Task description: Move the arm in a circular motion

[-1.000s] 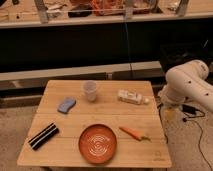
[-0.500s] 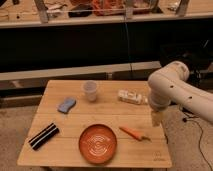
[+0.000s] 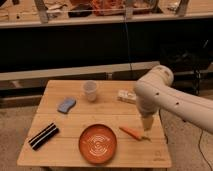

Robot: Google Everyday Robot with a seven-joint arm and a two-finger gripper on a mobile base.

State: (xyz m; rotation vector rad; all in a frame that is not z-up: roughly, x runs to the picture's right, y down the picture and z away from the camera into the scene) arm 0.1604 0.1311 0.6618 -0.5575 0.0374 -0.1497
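Observation:
The arm (image 3: 170,100) is cream-white, made of thick rounded segments with small dark holes. It comes in from the right edge and bends down over the right part of the wooden table (image 3: 55,150). Its narrow beige tip, the gripper (image 3: 147,126), points downward high above the table, close to the carrot (image 3: 132,133) near the table's right side. Nothing shows in the gripper.
On the table lie an orange plate (image 3: 98,143) at front centre, a clear cup (image 3: 89,90), a blue sponge (image 3: 66,105), a black striped bar (image 3: 43,136) at front left and a small white bottle (image 3: 125,95). A dark shelf unit stands behind.
The arm has swung leftward from the table's right edge and its tip has come closer to the carrot. The things on the table have not moved.

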